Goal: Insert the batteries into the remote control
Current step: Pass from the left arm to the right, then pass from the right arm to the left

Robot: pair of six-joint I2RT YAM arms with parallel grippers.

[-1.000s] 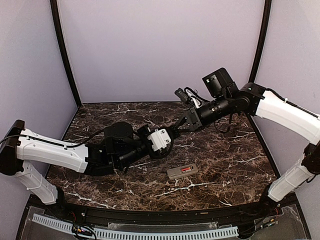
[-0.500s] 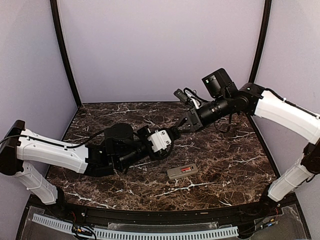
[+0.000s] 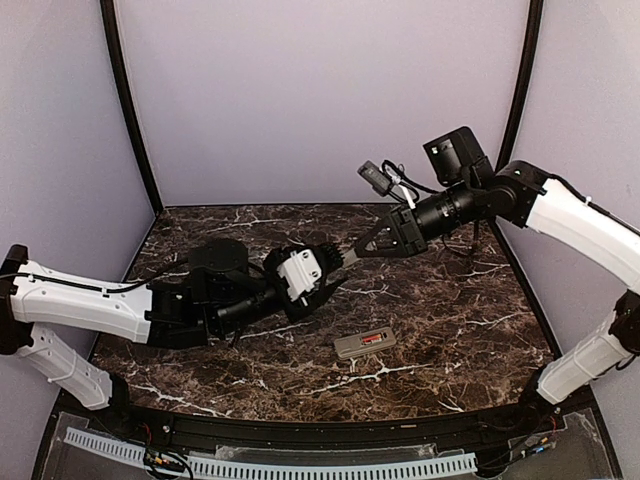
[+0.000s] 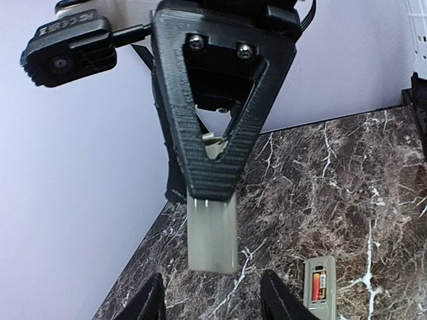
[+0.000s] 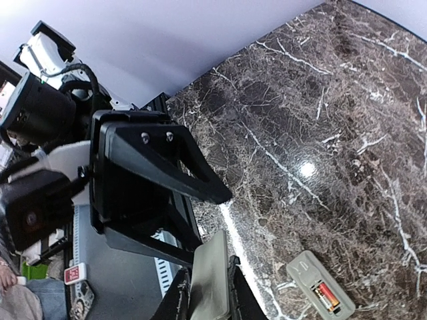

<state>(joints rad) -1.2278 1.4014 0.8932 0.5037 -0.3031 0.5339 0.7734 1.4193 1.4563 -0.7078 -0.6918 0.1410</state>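
The remote control (image 3: 365, 344) lies back-up on the marble, its recess uncovered, with a red battery (image 4: 318, 285) seated inside; it also shows in the right wrist view as the remote (image 5: 320, 290) with the battery (image 5: 327, 295). My right gripper (image 5: 208, 293) is shut on a flat grey cover plate (image 5: 212, 280), held in the air above the table. In the left wrist view the plate (image 4: 212, 233) hangs from the right gripper's finger (image 4: 210, 160). My left gripper (image 4: 212, 303) stands open just below the plate's free end, not touching it.
The dark marble table (image 3: 450, 300) is boxed in by lilac walls with black corner posts (image 3: 130, 110). Both arms meet over the table's middle, left of and behind the remote. A white slotted strip (image 3: 270, 465) runs along the near edge.
My left gripper has opened, let go of the grey plate and drawn back to the left. The right gripper keeps the plate and has lifted slightly up and right.
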